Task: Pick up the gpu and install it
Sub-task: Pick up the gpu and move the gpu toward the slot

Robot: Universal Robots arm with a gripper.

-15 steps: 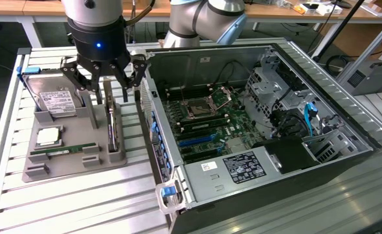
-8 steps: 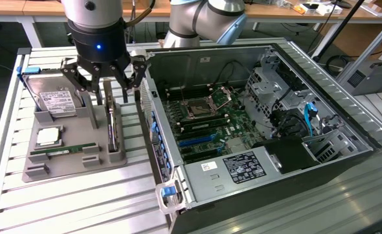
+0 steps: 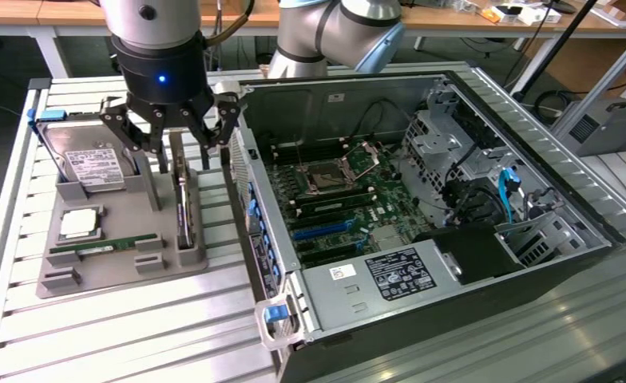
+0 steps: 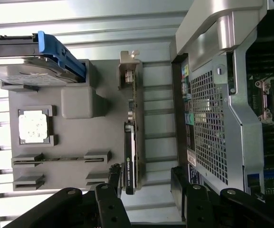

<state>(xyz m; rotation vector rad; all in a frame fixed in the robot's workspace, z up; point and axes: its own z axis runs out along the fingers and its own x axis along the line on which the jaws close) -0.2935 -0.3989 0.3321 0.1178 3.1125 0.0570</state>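
Note:
The gpu [image 3: 185, 209] stands on its long edge in a slot of the grey holder [image 3: 111, 275], beside the open computer case [image 3: 568, 215]. In the wrist view the gpu [image 4: 131, 147] is a thin dark card with a silvery bracket at its far end. My gripper [image 3: 185, 155] hangs just above the card's end nearest the arm, open. In the wrist view my gripper [image 4: 146, 179] has one finger on each side of the card, and neither touches it. The motherboard [image 3: 334, 199] lies exposed inside the case.
On the holder lie a silver hard drive [image 3: 95, 163] with a white label, a square processor [image 3: 79, 223] and a green memory stick [image 3: 105, 246]. The case's perforated rear wall [image 4: 208, 123] rises close beside the gpu. Cables and a drive cage [image 3: 452, 136] fill the case's far side.

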